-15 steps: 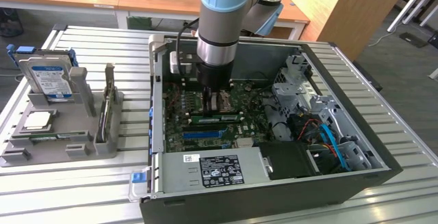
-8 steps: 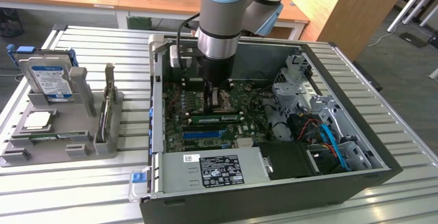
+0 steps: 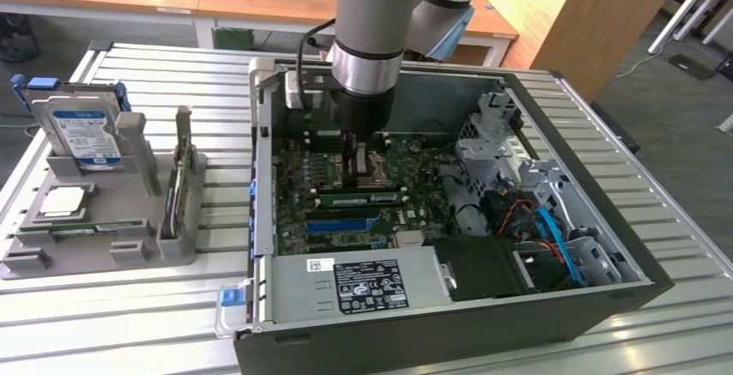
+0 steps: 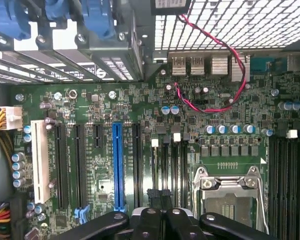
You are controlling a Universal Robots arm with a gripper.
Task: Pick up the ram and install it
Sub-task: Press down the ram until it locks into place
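The slatted metal table carries everything. On it lies an open desktop computer case, side panel off, with the grey robot arm reaching straight down into it. The power supply sits along the case's near wall. Towards the exterior view's left stands a grey parts holder, with a blue-labelled hard drive upright in it and a square silver-topped processor lying flat.

Inside the case the green motherboard faces up, with a blue expansion slot, the empty processor socket and dark memory slots with white clips.

The ram, a long narrow green stick, lies along the board right under the gripper, among the slots. The gripper's black fingers are drawn together. Whether they pinch the stick's top edge or only rest against it, I cannot tell, nor whether it is fully seated.

I would judge the stick light and stiff but fragile: thin board, exposed chips, and contacts along one long edge. It is best held by the flat faces near the middle of the upper edge, or by the short ends, and kept square to the slot, since a skewed push could stress the board.
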